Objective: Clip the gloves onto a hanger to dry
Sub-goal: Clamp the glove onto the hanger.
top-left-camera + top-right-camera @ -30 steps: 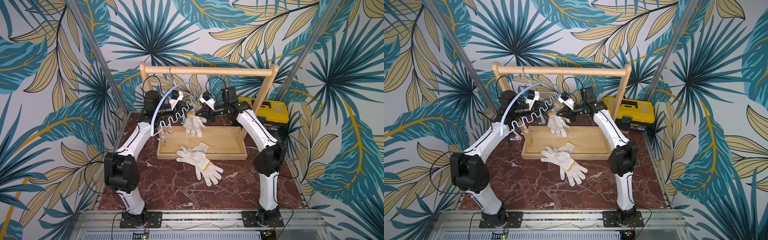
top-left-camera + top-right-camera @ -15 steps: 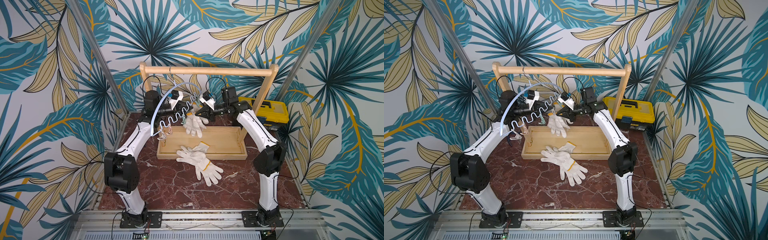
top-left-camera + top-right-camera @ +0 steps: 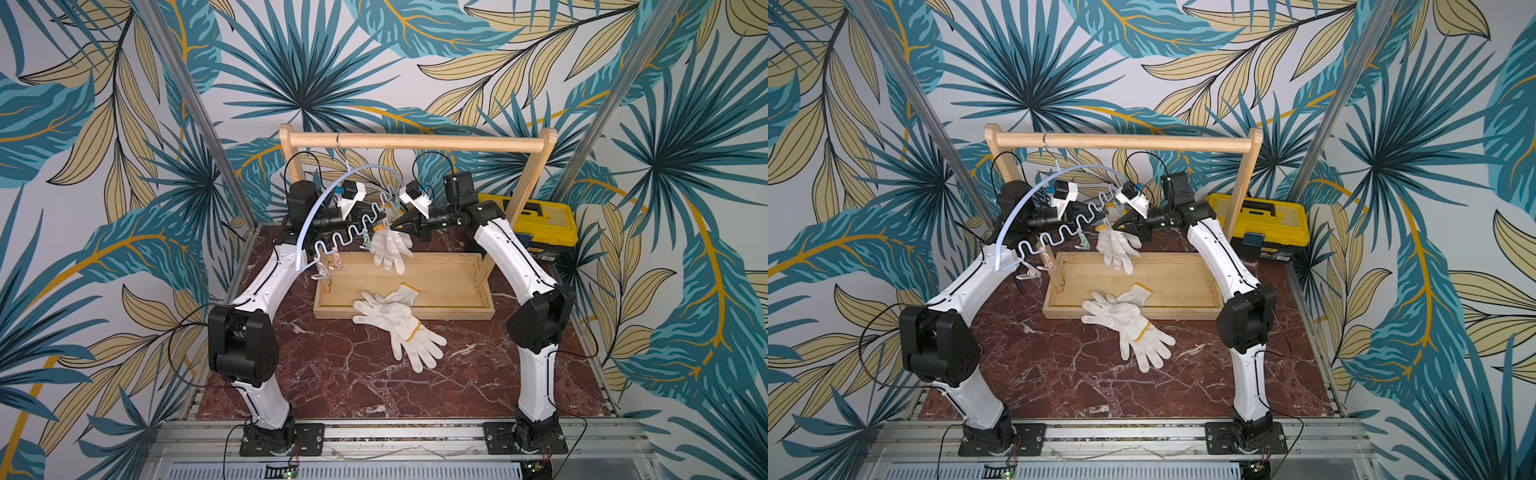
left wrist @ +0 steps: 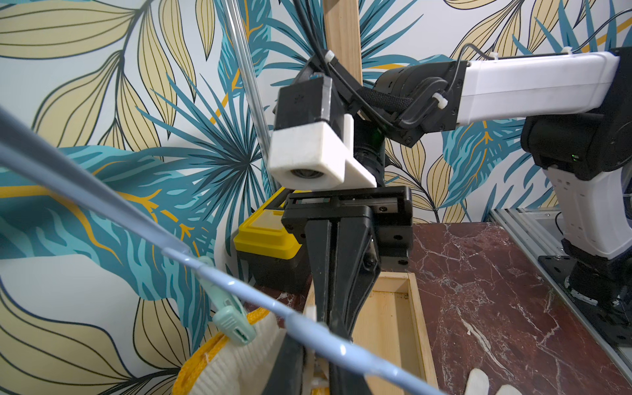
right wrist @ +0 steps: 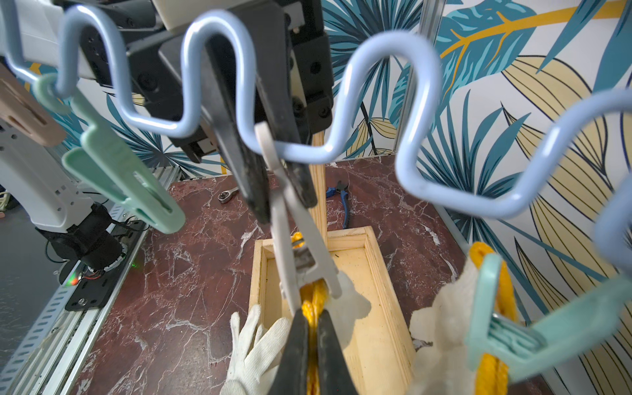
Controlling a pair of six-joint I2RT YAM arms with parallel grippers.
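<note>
Hanger (image 3: 370, 165): hooked on the wooden rail (image 3: 415, 142), centre-left of frame. Its long axis slants from lower left up to the right.
Held glove (image 3: 388, 249): below the hanger's upper end, cuff up, fingers pointing down over the tray (image 3: 457, 282).
Right gripper (image 5: 309, 313): clamped on its yellow cuff.
Left gripper (image 5: 284, 205): narrow, pinching the white clip (image 5: 301, 266) by its handles.
Loose gloves (image 3: 386, 309): flat at mid-frame, the nearer one's fingers pointing lower right.

Knitted cloth gloves (image 3: 390, 309), glossy plastic hanger (image 5: 396, 37), wooden rack (image 3: 415, 142)
</note>
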